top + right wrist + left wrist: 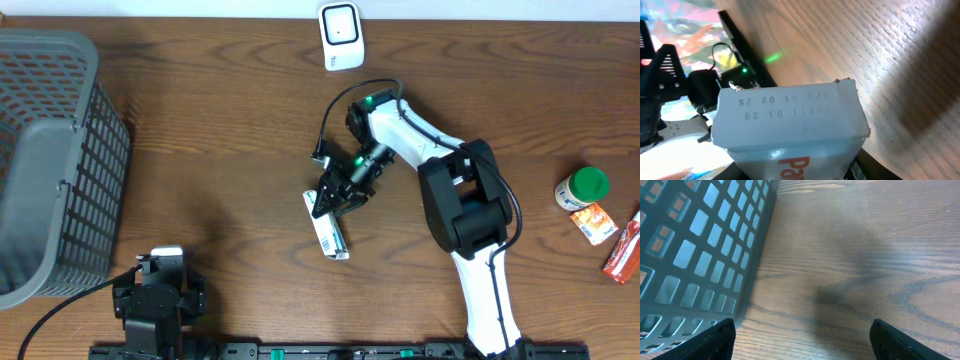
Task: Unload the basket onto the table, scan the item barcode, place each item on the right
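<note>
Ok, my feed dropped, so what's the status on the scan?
Left gripper open, beside basket. Right gripper shut on white carton, short of barcode scanner. Nothing between them.

Open table (pixel 250 100) runs from my right gripper (pixel 337 192) up to the scanner (pixel 341 36), a clear lane. The basket (pixel 50 160) walls off the left, just beside my left gripper (pixel 800 337). Bottle (pixel 582 187) and packets (pixel 595 222) crowd the far right.

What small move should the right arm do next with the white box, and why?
Probably lower the white box to the table and let it go. The right gripper appears closed on one end of it, yet the box sits far from the scanner, which stands at the far table edge.
</note>
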